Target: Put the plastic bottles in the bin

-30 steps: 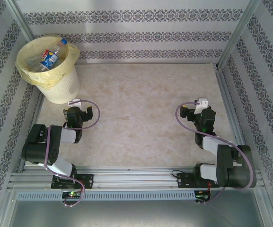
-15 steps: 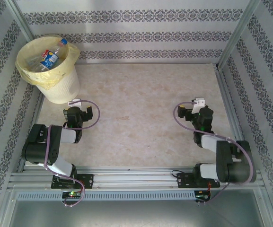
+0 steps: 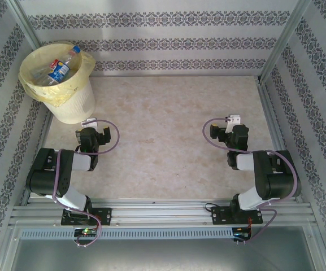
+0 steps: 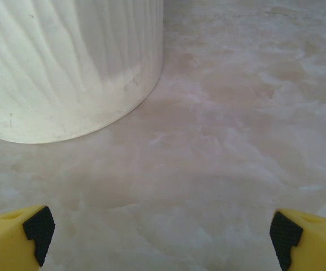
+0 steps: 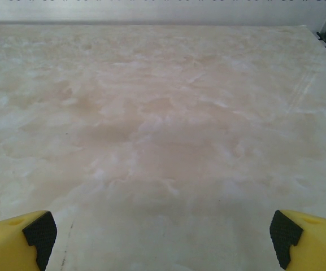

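Note:
The white ribbed bin (image 3: pixel 72 104) with its pale yellow bag stands at the table's back left. Clear plastic bottles (image 3: pixel 61 69) lie inside it, one with a blue label and blue cap on top. My left gripper (image 3: pixel 89 125) sits folded low just in front of the bin, jaws open and empty. In the left wrist view the bin's wall (image 4: pixel 66 62) fills the upper left, a short way ahead of the gripper (image 4: pixel 163 237). My right gripper (image 3: pixel 230 125) is folded back on the right side, open over bare table; in its wrist view the gripper (image 5: pixel 163 237) holds nothing.
Patterned walls close in the table (image 3: pixel 168 130) on three sides. A metal rail (image 3: pixel 163 212) runs along the near edge under both arm bases. The marbled tabletop (image 5: pixel 163 113) stretches ahead of the right gripper to the back wall.
The right arm's elbow has moved forward, its gripper shifting slightly left. The left arm and the bin have not moved.

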`<state>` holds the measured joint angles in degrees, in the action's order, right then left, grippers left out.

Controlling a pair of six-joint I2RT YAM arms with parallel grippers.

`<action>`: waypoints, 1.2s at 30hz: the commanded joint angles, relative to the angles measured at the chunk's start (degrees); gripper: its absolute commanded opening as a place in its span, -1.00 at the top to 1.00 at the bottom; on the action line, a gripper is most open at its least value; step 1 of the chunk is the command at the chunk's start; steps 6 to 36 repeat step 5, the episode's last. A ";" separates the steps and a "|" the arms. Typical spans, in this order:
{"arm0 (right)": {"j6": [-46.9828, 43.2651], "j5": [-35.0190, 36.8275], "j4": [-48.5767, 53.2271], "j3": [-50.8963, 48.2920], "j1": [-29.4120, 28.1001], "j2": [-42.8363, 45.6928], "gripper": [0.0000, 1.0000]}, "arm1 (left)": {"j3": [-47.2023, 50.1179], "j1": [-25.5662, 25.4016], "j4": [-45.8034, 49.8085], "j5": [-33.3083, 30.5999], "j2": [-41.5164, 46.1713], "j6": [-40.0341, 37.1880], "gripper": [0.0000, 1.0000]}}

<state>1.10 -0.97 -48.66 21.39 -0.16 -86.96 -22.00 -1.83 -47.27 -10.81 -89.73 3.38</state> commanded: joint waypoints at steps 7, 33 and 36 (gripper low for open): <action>0.16 1.85 -1.35 1.19 -0.69 0.47 -0.96 | -0.50 -0.08 -2.51 -0.27 0.42 -0.74 -0.99; 0.16 1.85 -1.35 1.19 -0.69 0.47 -0.96 | -0.50 -0.08 -2.51 -0.27 0.42 -0.74 -0.99; 0.16 1.85 -1.35 1.19 -0.69 0.47 -0.96 | -0.50 -0.08 -2.51 -0.27 0.42 -0.74 -0.99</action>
